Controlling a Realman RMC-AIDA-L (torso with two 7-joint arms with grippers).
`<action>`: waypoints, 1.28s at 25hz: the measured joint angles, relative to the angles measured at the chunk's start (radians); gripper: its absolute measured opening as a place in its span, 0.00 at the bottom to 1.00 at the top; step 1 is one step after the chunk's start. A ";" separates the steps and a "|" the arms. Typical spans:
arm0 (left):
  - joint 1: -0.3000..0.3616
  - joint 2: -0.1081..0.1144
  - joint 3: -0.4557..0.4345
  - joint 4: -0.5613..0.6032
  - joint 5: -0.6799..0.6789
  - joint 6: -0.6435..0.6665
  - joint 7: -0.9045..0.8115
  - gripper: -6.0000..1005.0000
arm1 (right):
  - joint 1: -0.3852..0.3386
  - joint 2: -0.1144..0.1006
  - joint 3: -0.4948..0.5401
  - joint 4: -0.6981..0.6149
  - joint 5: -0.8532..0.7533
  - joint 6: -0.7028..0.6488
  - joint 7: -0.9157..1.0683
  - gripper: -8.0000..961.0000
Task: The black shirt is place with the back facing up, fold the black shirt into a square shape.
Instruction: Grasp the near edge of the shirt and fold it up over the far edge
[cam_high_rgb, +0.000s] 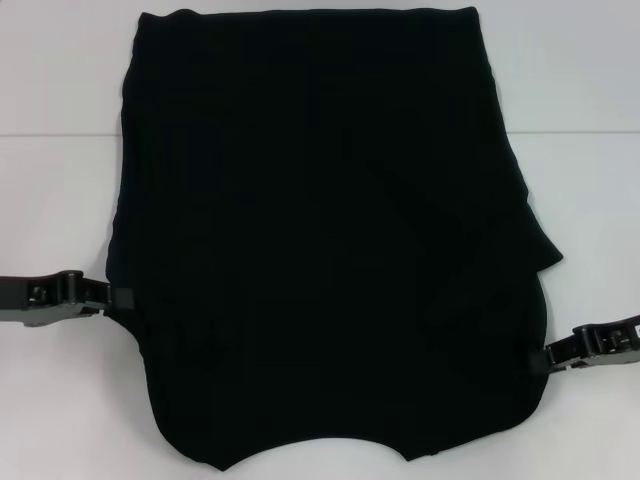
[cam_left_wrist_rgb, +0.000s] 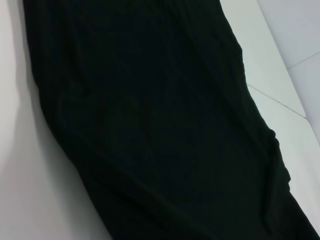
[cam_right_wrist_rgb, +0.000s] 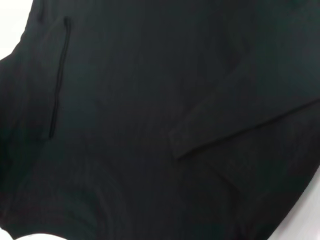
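though soft, black shirt (cam_high_rgb: 320, 250) squarish

So the black shirt (cam_high_rgb: 320, 240) lies flat on the table (cam_high_rgb: 60, 70), filling most of the middle. The left gripper (cam_high_rgb: 120, 298) sits at the shirt's left edge, toward the near side. The right gripper (cam_high_rgb: 540, 360) is at the right edge, a bit nearer still. 1 folded flap lies across the shirt's right half.

Both gripper tips show at the black shirt (cam_high_rgb: 330, 240) edges; its near hem lies just above the head view's bottom edge.
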 joint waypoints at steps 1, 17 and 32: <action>0.000 0.000 0.000 0.000 0.000 0.000 0.000 0.07 | -0.001 0.000 0.000 0.000 0.000 0.000 0.001 0.43; 0.002 0.002 0.048 0.006 0.021 0.067 0.010 0.07 | -0.036 -0.022 0.002 -0.020 -0.001 -0.066 0.038 0.06; 0.011 -0.011 0.193 0.034 0.141 0.265 0.010 0.07 | -0.172 0.013 0.007 -0.189 -0.130 -0.261 0.124 0.06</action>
